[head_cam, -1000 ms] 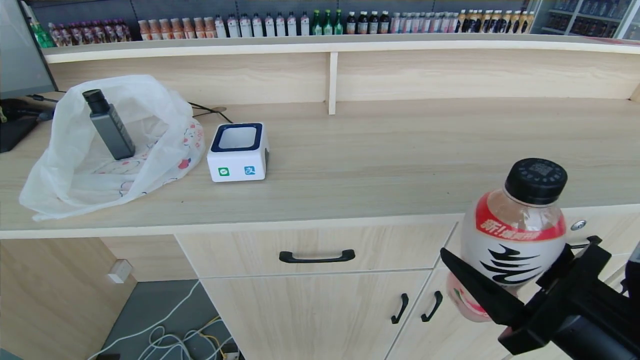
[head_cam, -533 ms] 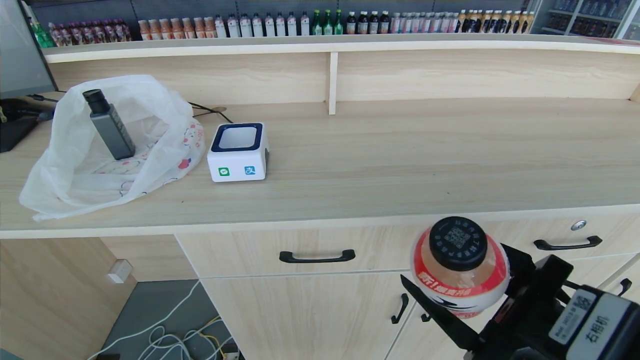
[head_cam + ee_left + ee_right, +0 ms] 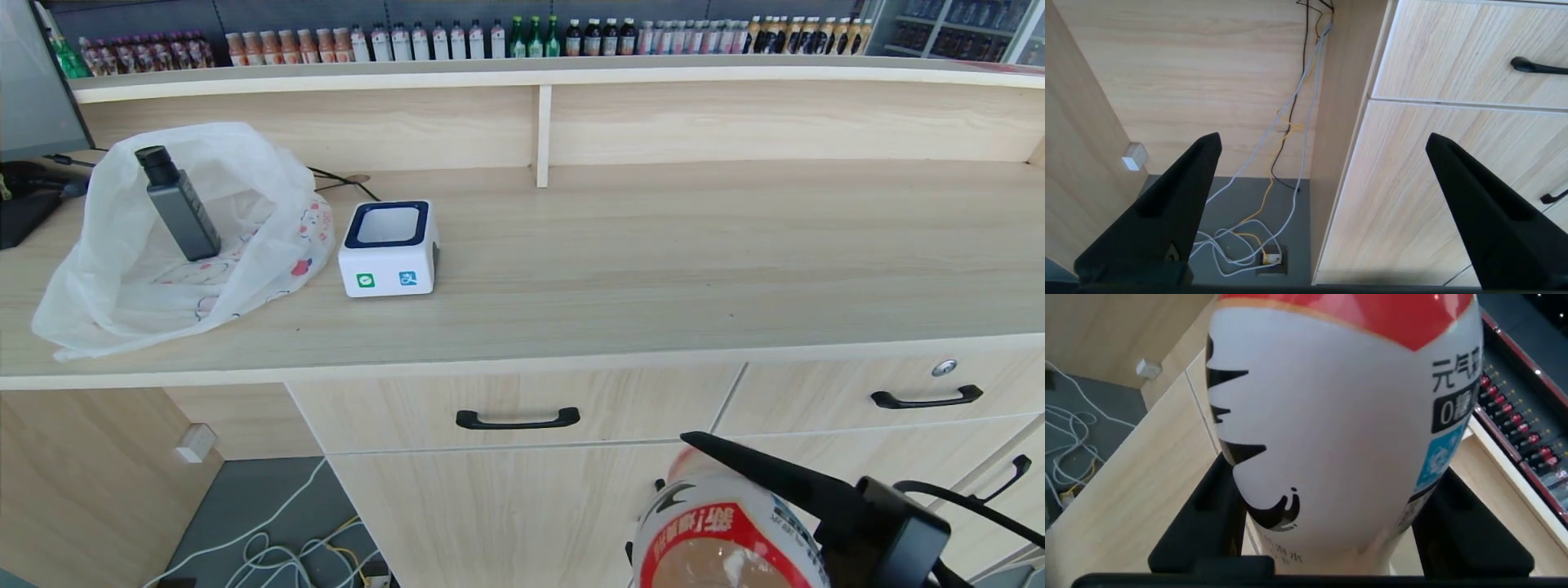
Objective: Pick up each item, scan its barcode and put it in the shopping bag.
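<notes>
The left claw [image 3: 1323, 216] hangs low by the cabinet [image 3: 1437, 163], its fingers spread wide with nothing between them. Up on the tabletop [image 3: 653, 261], far left of the right claw [image 3: 1327, 539], the shopping bag [image 3: 98, 286] lies open with a grey bottle [image 3: 180, 212] inside. The scanner [image 3: 390, 247] sits just beside the bag, nearer that claw. The right claw is clamped on the drink bottle [image 3: 722, 531], held below the tabletop's edge.

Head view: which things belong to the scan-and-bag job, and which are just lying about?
Job: drink bottle in the right hand; barcode scanner; shopping bag; grey bottle in the bag.
Lying about: shelf bottles behind the counter; floor cables; drawer handles.
</notes>
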Robot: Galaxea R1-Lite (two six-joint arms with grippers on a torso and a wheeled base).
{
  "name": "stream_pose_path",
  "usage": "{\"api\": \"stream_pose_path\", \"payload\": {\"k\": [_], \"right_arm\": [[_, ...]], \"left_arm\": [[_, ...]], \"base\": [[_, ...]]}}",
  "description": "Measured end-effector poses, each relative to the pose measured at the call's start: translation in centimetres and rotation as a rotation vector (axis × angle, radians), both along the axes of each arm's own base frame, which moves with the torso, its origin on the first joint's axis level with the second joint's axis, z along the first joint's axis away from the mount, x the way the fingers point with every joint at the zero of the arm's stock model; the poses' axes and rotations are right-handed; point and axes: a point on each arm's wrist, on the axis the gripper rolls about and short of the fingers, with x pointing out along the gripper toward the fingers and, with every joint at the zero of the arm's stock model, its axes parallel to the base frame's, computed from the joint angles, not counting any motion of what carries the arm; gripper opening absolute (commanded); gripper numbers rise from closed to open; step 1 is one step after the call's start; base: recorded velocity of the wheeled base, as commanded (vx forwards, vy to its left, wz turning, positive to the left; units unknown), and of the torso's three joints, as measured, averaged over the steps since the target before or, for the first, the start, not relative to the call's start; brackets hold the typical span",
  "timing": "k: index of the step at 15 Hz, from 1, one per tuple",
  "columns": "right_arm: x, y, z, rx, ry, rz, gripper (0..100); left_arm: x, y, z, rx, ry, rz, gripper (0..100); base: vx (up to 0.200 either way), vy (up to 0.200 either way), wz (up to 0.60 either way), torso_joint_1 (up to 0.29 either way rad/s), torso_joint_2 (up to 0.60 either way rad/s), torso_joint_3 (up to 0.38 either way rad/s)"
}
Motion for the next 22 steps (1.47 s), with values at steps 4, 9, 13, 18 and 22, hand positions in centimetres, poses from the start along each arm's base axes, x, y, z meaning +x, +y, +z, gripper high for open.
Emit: {"api": "stream_pose_path", "payload": {"k": [4, 9, 13, 18, 22], "right_arm": [[-0.5, 0.1, 0.4, -0.063, -0.139, 0.003, 0], [-1.0, 0.1, 1.3, -0.115, -0.357, -0.023, 0], [-1.1, 0.1, 1.6, -0.149, -0.46, -0.047, 0], [-1.4, 0.7, 2.4, -0.211, -0.628, -0.074, 0], [-2.5, 2.1, 3.8, -0.207, -0.799, -0.037, 0]], "left_arm": [[0.0, 0.0, 0.0, 0.0, 0.0, 0.0, 100], [0.0, 0.0, 0.0, 0.0, 0.0, 0.0, 100], [0.0, 0.0, 0.0, 0.0, 0.0, 0.0, 100], [0.0, 0.0, 0.0, 0.0, 0.0, 0.0, 100], [0.0, 0.0, 0.0, 0.0, 0.0, 0.0, 100]], "base": [[0.0, 0.0, 0.0, 0.0, 0.0, 0.0], [0.0, 0.0, 0.0, 0.0, 0.0, 0.0], [0.0, 0.0, 0.0, 0.0, 0.0, 0.0], [0.0, 0.0, 0.0, 0.0, 0.0, 0.0], [0.0, 0.0, 0.0, 0.0, 0.0, 0.0]]}}
